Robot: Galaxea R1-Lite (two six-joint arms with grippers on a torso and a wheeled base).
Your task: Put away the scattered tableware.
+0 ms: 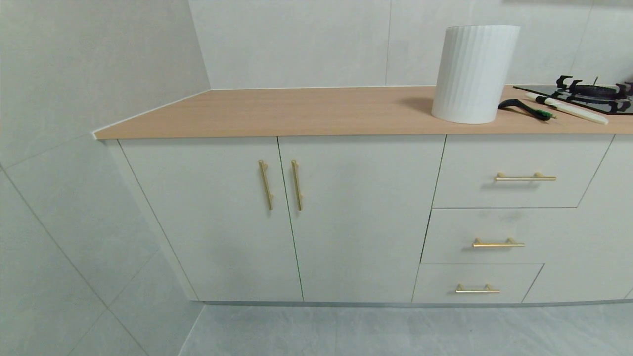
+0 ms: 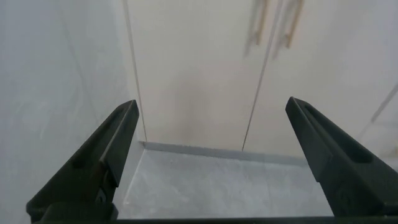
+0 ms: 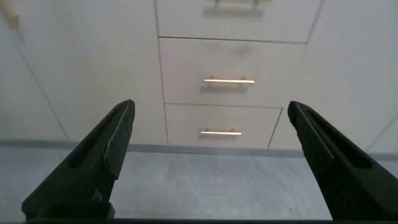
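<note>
Cabinet (image 1: 366, 217): the right end is cut off by the head view's edge. Counter (image 1: 296, 111): wood-coloured top, running into the wall corner on the left. Stove (image 1: 588, 94): cut off at the right edge, showing a black grate on a dark plate.

Canister (image 1: 472, 74): white, ribbed, upright on the counter left of the stove. Its inside is hidden.

Tableware lies on the counter between canister and stove. White utensil (image 1: 568, 109): long, with a black band, lying along the stove's near edge; its type is hard to make out. Black utensil (image 1: 524, 108): curved handle, green tip. Whether its handle end touches the canister base cannot be told.

Head view: two doors with upright gold handles (image 1: 282, 184) and three drawers (image 1: 494, 242) with level gold handles.

Left wrist view: left gripper (image 2: 211, 162), fingers spread wide, nothing between them, low before the door seam (image 2: 255, 93) and grey floor (image 2: 217, 186). The door handles are blurred here.

Right wrist view: right gripper (image 3: 211, 162), fingers spread wide and bare, low before the lower drawers, whose handles (image 3: 229, 80) show plainly. The top drawer is cut off
</note>
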